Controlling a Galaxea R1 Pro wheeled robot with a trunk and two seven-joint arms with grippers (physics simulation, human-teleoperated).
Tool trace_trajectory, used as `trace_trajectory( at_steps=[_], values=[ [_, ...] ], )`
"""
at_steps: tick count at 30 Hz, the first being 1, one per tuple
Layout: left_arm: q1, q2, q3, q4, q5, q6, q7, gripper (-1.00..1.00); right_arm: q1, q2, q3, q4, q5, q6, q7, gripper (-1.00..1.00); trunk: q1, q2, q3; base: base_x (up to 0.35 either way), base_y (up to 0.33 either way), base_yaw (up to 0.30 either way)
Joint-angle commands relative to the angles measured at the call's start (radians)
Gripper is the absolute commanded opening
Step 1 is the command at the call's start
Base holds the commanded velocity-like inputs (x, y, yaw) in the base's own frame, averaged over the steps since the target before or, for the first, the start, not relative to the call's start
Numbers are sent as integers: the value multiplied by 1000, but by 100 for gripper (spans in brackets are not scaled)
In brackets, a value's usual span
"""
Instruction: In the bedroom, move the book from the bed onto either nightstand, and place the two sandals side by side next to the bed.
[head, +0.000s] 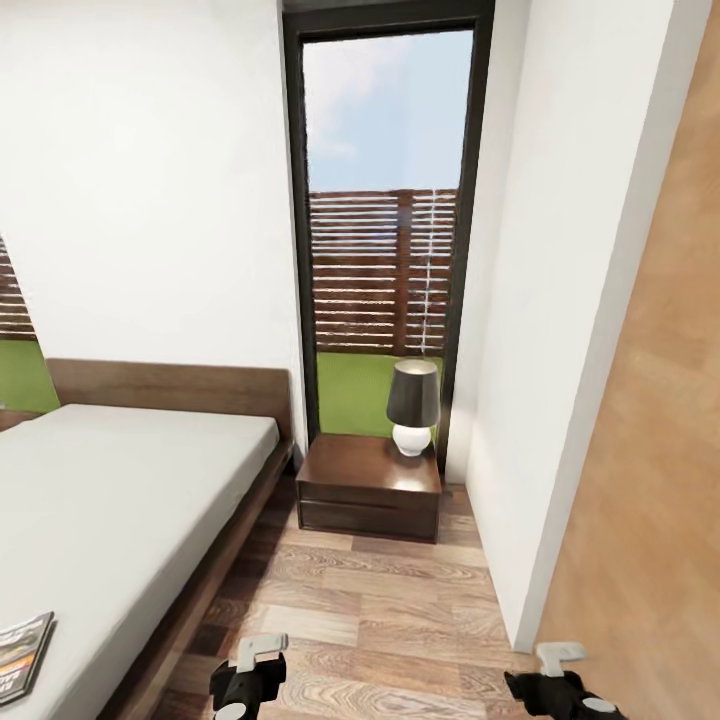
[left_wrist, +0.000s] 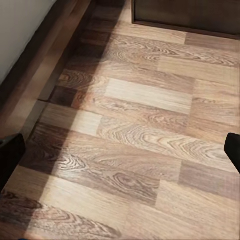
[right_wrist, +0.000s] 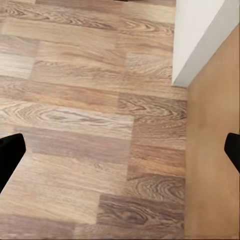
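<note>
- It was a home bedroom.
- A low wooden bed (head: 150, 470) with a grey mattress stood against a white wall.
- A nightstand (head: 368, 487) beside it carried a lamp (head: 413, 406).
- A tall window (head: 385, 230) showed fence and grass.
- The floor (head: 380, 610) was wood plank.

A pale wood-plank floor (head: 400, 610) with strong grain swirls runs between plain white walls (head: 150, 180). A tall window (head: 385, 230) with a dark frame stands in the far wall; through it show a blue sky with thin cloud, a slatted brown fence (head: 380, 270) and a strip of bright green grass (head: 355, 385). A sliver of a second window (head: 18, 340) with the same fence and grass shows at the left edge. A small lamp (head: 413, 406) has a dark shade above a round white base. At the right, a flat light-brown wooden panel (head: 650, 480) stands against a white wall corner (right_wrist: 200, 45), reaching down to the floor.
</note>
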Motion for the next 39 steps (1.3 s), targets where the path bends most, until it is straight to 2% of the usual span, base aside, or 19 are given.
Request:
trace_trajectory(
  at_steps=[1,4,8,11,17,21,28,39],
  values=[
    [-1,1,-8,0,11,-5,7,100,-1,8,13,1,-1,12,-6,100,-4,6,2,5,0,0],
    [-1,1,-9,0,11,-4,5,100,-1,28,30,-4,21,65,-37,100,-15,27,11,3,0,0],
    [-1,1,-9,0,12,-3,4,100,-1,38,38,-8,32,104,-54,100,-31,55,24,1,0,0],
    [-1,1,-9,0,12,-2,3,100,-1,46,40,-9,34,114,-59,100,-42,76,33,0,0,0],
    [-1,1,-11,0,12,1,1,100,-3,87,40,-11,35,138,-63,100,-65,118,52,0,0,0],
    [-1,1,-11,0,12,3,1,100,-4,100,39,-12,35,140,-63,100,-81,146,65,0,0,0],
    [-1,1,-10,0,12,3,1,100,-4,105,37,-13,32,134,-60,100,-107,195,87,0,-65,0],
    [-1,1,-9,0,11,-1,1,100,-4,106,38,-12,29,114,-53,100,-150,272,121,0,-224,0]
  ],
)
